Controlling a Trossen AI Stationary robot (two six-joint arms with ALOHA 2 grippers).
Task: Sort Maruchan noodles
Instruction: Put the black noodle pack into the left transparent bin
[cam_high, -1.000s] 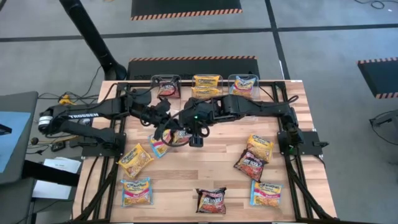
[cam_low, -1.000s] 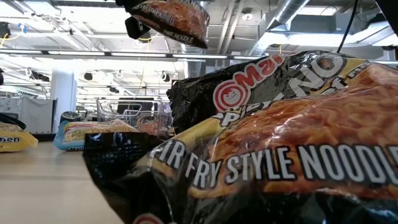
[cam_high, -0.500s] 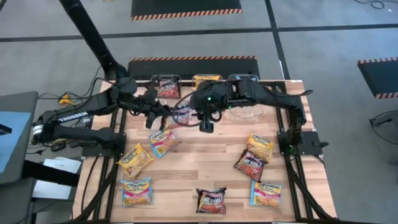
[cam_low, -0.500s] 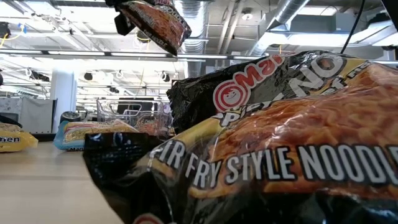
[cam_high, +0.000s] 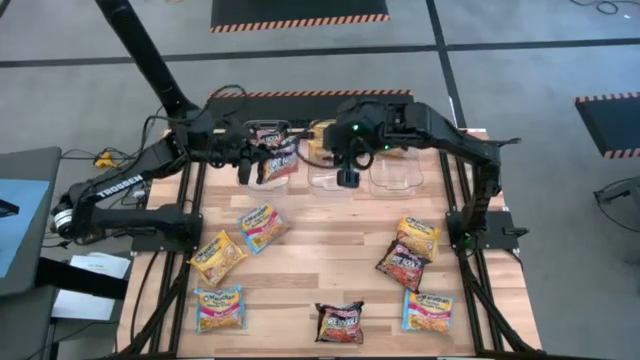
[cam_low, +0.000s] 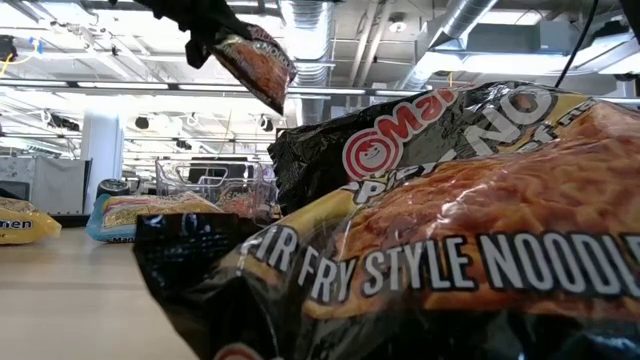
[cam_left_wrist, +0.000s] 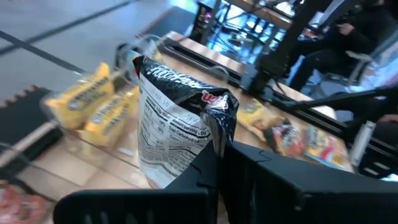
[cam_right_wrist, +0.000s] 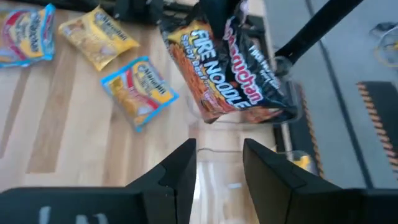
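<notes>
My left gripper is shut on a dark red-black noodle packet, held in the air over the left clear tub at the far edge. The low view shows this packet high above the table. My right gripper is open with nothing between its fingers, and hovers by the middle tub, just right of the packet. Other noodle packets lie flat on the table: yellow, blue-yellow and dark. My left gripper pinches the dark packet between its two fingers at a crumpled edge, coming roughly level from the table's left. The packet is lifted clear and stands on edge beyond the fingers, its printed back toward the wrist camera.
Three clear tubs line the far edge: the left holds dark packets, the middle yellow ones, the right blue-yellow ones. More packets lie at the right and near left. A dark packet fills the low view's foreground.
Both grippers have moved from the middle of the table toward the far edge. The left one carried the dark packet up and over to the left tub, and the packet tipped from lying flatter to standing on edge. The right gripper drew off toward the middle tub.
</notes>
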